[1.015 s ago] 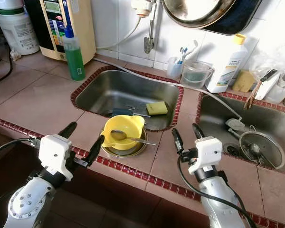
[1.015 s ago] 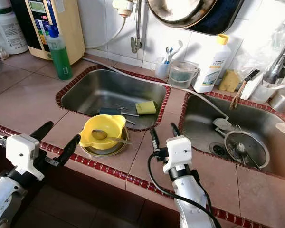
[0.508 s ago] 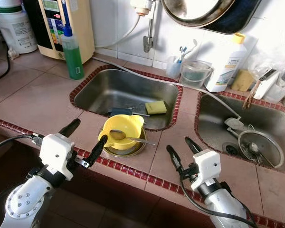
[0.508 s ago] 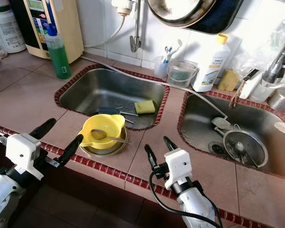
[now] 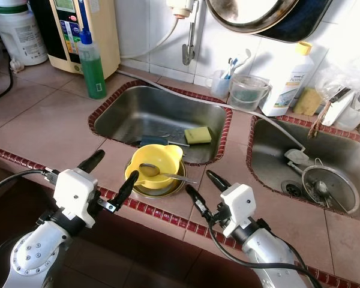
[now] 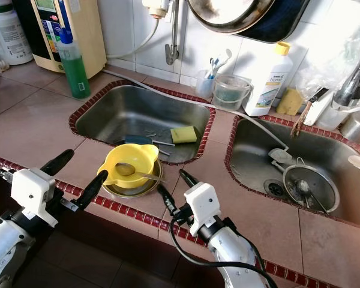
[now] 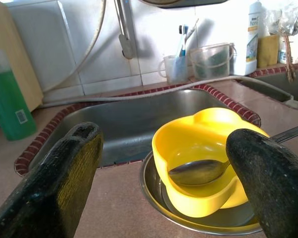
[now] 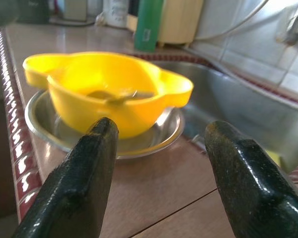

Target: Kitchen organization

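left eye view looks down on a tiled counter (image 5: 48, 135) edged in dark red tiles, with two steel sinks set into it. on the counter in front of the left sink (image 5: 159, 114) sits a yellow bowl (image 5: 154, 163) nested in a shallow steel dish (image 5: 168, 187), and a metal spoon (image 5: 162, 173) lies in the bowl with its handle sticking out over the rim toward the right. the left gripper (image 5: 108, 176) hangs just left of the bowl at the counter's front edge, fingers spread wide and holding nothing; through the left wrist view the bowl (image 7: 208, 158) sits between and beyond the two black fingers (image 7: 64, 183). the right gripper (image 5: 201, 191) is just right of the dish, also spread wide and empty, pointing leftward at the bowl; in the right wrist view the bowl (image 8: 114, 91) and dish (image 8: 149, 136) lie close ahead. inside the left sink are a yellow sponge (image 5: 198, 135) and a dark blue item i cannot identify. a green soap bottle (image 5: 92, 66) stands on the counter beside that sink, and a white bottle (image 5: 285, 81) with a yellow cap stands against the wall. the right sink (image 5: 342, 156) holds a round metal strainer (image 5: 331, 187).
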You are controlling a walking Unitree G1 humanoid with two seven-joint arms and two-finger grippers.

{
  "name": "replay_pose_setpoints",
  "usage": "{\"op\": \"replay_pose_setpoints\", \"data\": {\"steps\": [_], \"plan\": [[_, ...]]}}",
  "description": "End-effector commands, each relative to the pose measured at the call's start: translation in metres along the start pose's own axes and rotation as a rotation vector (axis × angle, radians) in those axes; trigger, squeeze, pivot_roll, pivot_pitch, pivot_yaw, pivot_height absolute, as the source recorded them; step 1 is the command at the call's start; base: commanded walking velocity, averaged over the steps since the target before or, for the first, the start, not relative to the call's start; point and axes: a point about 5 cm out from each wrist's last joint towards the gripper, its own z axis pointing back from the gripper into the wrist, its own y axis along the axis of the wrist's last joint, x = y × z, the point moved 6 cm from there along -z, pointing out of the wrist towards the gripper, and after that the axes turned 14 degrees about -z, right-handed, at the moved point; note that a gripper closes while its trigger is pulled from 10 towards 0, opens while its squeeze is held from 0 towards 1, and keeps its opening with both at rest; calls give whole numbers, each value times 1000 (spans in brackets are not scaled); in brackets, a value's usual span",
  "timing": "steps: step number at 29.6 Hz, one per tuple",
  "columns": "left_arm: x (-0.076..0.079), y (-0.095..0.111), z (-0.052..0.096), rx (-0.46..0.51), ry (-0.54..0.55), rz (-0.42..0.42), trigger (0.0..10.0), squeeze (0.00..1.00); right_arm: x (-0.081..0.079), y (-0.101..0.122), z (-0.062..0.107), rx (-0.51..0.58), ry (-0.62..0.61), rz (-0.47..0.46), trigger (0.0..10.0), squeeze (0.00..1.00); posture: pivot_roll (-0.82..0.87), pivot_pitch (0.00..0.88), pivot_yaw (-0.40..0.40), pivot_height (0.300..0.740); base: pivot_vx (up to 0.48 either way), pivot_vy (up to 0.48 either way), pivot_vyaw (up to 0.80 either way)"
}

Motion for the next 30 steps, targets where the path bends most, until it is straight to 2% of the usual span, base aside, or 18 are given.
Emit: {"op": "replay_pose_setpoints", "data": {"steps": [1,6,12,17,18,21,22,24,25,26,30], "plan": [[-2,7,-1,19,4,-20,10000,0,1,-2,-1,-13,13,-2,10000,0,-119,87,-60,740,0,0,0],[0,7,0,19,6,-18,10000,0,-5,-4,-5,-21,65,-15,10000,0,-113,86,-63,740,0,0,0],[0,8,-2,22,8,-19,10000,0,-11,9,-14,20,108,-6,10000,0,-107,84,-67,740,0,0,0],[0,9,-2,25,11,-20,10000,0,-14,8,-13,18,129,-4,10000,0,-104,74,-72,740,0,0,0],[0,9,-3,27,11,-20,10000,0,-17,7,-11,15,141,-1,8784,0,-104,74,-72,740,0,0,0],[0,9,-3,29,10,-19,10000,0,-19,7,-9,15,150,6,8549,0,-107,69,-74,740,0,0,0],[0,9,-4,30,9,-18,10000,0,-21,8,-9,18,154,9,6588,0,-107,69,-74,740,0,0,0],[1,9,-5,31,7,-17,10000,0,-22,8,-8,22,159,13,1882,0,-112,64,-77,740,0,0,0],[2,9,-5,32,6,-16,10000,0,-23,9,-8,24,160,13,1882,0,-112,64,-77,740,0,0,0],[2,9,-6,33,5,-16,10000,0,-23,9,-7,26,161,15,0,0,-112,64,-77,740,0,0,0],[3,9,-7,35,4,-14,10000,0,-23,11,-7,35,162,29,0,0,-115,61,-77,740,0,0,0]]}}
